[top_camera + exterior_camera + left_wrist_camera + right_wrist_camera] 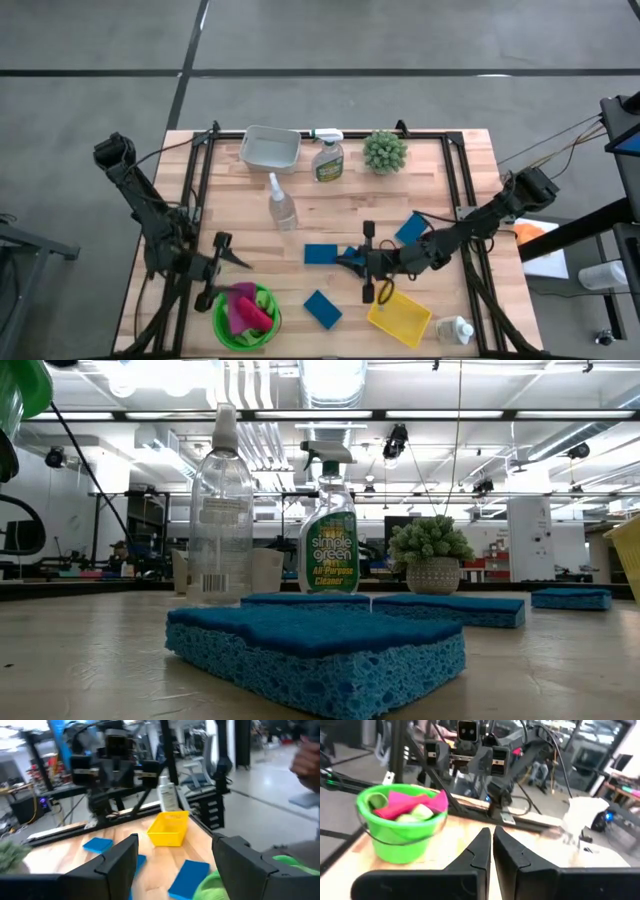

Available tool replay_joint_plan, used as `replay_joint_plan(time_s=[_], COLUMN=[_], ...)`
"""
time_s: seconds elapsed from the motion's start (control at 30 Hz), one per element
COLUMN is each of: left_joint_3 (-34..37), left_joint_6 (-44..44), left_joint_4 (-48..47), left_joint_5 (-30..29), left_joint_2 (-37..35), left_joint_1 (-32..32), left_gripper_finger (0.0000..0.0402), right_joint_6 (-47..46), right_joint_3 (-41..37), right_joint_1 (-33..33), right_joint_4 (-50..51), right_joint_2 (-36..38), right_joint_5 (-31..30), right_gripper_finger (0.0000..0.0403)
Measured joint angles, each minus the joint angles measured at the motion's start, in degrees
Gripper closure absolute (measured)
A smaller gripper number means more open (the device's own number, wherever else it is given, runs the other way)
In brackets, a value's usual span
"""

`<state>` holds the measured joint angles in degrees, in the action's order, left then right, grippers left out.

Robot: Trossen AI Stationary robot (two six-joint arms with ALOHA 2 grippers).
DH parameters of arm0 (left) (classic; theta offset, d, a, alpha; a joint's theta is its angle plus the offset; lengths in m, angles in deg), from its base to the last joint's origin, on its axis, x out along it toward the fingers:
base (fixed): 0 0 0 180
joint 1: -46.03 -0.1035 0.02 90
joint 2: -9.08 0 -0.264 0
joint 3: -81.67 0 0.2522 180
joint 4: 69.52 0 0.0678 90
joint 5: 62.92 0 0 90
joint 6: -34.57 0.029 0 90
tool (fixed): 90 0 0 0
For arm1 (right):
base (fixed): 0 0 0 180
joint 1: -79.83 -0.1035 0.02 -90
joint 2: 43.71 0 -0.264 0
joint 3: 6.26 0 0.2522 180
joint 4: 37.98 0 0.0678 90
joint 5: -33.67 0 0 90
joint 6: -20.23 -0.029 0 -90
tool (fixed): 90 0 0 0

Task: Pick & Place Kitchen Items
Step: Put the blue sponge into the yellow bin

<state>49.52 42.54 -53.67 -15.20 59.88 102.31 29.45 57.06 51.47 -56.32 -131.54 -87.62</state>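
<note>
Four blue sponges lie flat on the table: two in the middle point(322, 254), one right of them point(412, 228), one near the front point(322, 308). A green bucket point(245, 315) at the front left holds pink and green cloths point(402, 805). A clear spray bottle point(282, 205) and a green-labelled spray bottle point(328, 158) stand upright. A small white bottle point(455, 330) stands at the front right. My left gripper point(225, 262) is open and empty just behind the bucket. My right gripper point(352, 262) is shut, with nothing between its fingers point(492, 850), above the middle sponges. My right gripper's shut fingertips hover well above the middle sponges point(338, 256), coming level from the table's right. They do not touch the sponges.
A yellow tray point(400, 315) sits at the front right beside the white bottle. A pale bin point(270, 148) and a spiky potted plant point(384, 150) stand along the far edge. Black frame rails run down both table sides.
</note>
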Motion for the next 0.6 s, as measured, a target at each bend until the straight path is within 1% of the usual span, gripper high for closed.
replay_joint_plan(time_s=[0.1, 0.17, 0.27, 0.4, 0.47, 0.53, 0.6], left_joint_3=[4.4, 6.8, 9.4, 11.1, 11.3, 11.3, 11.3], left_joint_6=[-1.7, -2.8, -3.3, -1.6, -2.2, -3.0, -4.6], left_joint_4=[0.5, 0.7, 0.8, 1.0, 0.0, -0.4, -0.9], left_joint_5=[-0.1, -0.2, -1.5, -5.0, -5.8, -5.9, -5.4], left_joint_2=[-4.4, -7.1, -10.4, -13.4, -14.1, -14.1, -13.8], left_joint_1=[-1.6, -2.5, -3.3, -3.5, -3.5, -3.5, -3.5], left_gripper_finger=[0.0148, 0.0148, 0.0148, 0.0148, 0.0148, 0.0148, 0.0148], right_joint_6=[-1.2, -3.1, -5.4, -6.4, -6.5, -6.9, -8.0], right_joint_3=[0.0, 0.0, 0.4, 0.9, 1.1, 1.6, 2.3], right_joint_1=[0.9, 1.3, 1.6, 1.6, 1.6, 1.6, 1.6], right_joint_4=[1.5, 2.7, 6.0, 10.3, 11.9, 13.7, 16.5], right_joint_2=[0.0, 0.0, 0.0, 0.0, 0.0, 0.0, 0.0], right_joint_5=[-0.1, 0.0, -0.9, -4.9, -6.8, -7.6, -8.2], right_gripper_finger=[0.0372, 0.0344, 0.0276, 0.0174, 0.013, 0.0095, 0.0071])
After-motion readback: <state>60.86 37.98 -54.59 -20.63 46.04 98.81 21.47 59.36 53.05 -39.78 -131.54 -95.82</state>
